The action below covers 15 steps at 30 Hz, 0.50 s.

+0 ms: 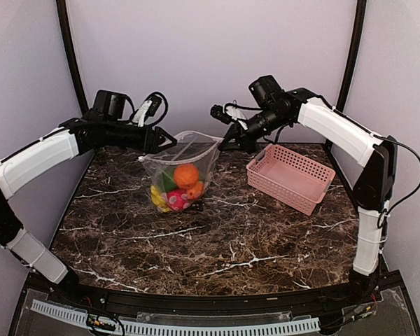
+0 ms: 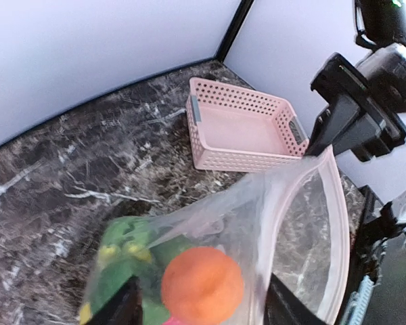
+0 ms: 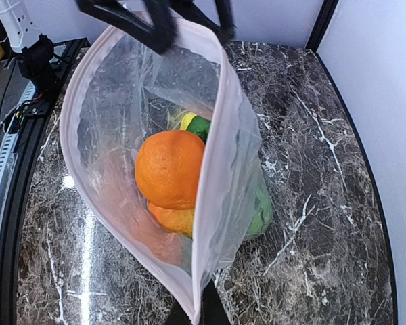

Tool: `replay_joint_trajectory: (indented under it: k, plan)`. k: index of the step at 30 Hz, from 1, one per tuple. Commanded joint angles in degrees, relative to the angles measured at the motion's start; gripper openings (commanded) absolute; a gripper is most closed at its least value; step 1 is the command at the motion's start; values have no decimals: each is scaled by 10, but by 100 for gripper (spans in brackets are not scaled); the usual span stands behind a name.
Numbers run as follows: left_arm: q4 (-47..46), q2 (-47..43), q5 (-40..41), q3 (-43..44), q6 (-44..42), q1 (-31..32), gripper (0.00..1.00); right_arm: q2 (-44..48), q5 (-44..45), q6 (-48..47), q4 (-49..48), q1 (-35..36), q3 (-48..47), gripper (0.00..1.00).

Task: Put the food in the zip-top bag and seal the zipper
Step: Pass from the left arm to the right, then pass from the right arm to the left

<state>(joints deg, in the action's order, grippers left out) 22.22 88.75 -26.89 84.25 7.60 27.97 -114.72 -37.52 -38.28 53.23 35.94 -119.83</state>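
The zip-top bag [image 1: 196, 155] stands upright on the table with its mouth open. Inside lies the food: an orange [image 1: 186, 174] on top, a pink piece [image 1: 177, 201], a yellow piece [image 1: 157, 198] and green pieces [image 2: 122, 264]. My right gripper [image 3: 195, 317] is shut on the right end of the zipper [image 3: 213, 169] and holds that corner up. My left gripper [image 2: 206, 308] is open at the bag's other end. Its fingers straddle one bag wall, and one finger [image 2: 291, 308] shows within the open mouth. The bag's left corner droops.
An empty pink slotted basket [image 1: 290, 175] sits at the back right of the dark marble table, right of the bag. The right arm's wrist [image 2: 365, 101] hangs well above the bag's right corner.
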Motion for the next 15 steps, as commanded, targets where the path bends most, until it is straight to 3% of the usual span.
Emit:
replay_joint_trajectory:
  k: [1,4,10,15]
  plan:
    - [-225,-169,83,-180,-2,0,66,42,-5,10,7,-24,27,0]
    - [-302,-234,77,-267,9,0,69,47,-12,17,9,-32,43,0]
    - [-431,-279,-6,-398,29,0,69,52,-24,32,9,-43,50,0]
    - [-437,-277,-13,-436,-24,0,67,52,-25,36,9,-44,48,0]
